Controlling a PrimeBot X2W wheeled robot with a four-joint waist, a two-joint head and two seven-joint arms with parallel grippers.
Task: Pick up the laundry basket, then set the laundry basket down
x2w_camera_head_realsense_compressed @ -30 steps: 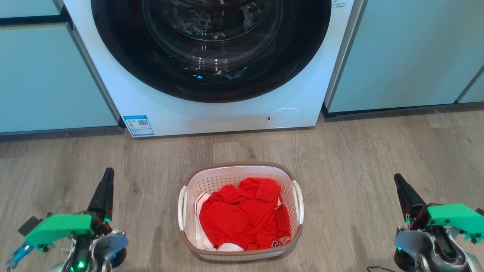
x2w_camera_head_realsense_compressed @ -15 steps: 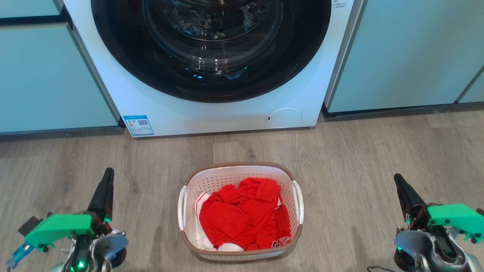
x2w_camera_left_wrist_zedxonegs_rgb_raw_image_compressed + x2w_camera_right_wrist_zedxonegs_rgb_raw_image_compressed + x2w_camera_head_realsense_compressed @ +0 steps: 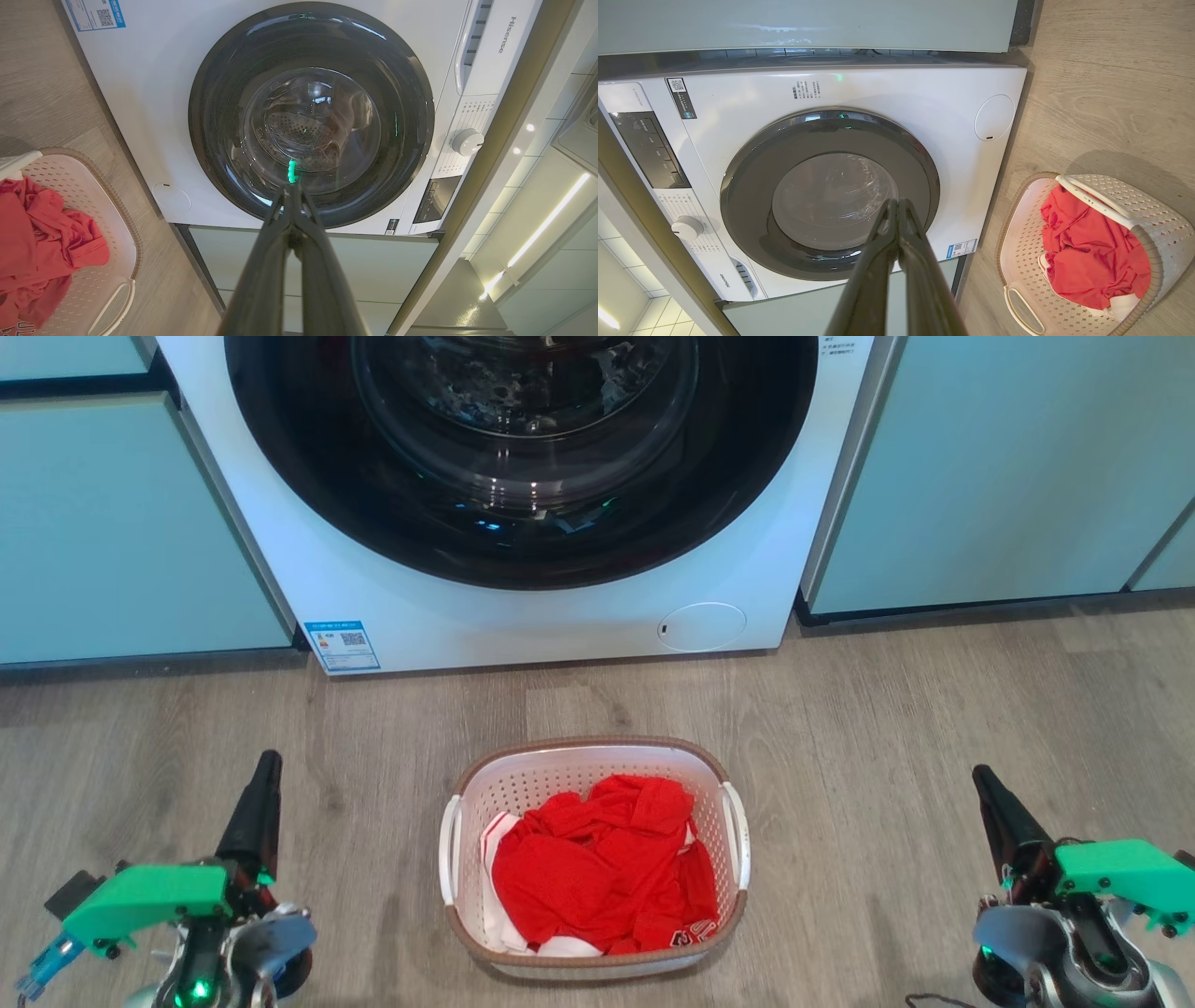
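wood floor point(image 3: 887, 709), laundry basket point(image 3: 537, 784) holding red clothes point(image 3: 597, 868), left hand point(image 3: 269, 763) and right hand point(image 3: 981, 777) closed, empty

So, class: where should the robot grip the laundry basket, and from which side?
Probably by its white loop handles: left gripper onto the left handle from the left, right gripper onto the right handle from the right. The laundry basket stands upright on the floor between them, a handle at the rim on each side; red clothes fill the middle.
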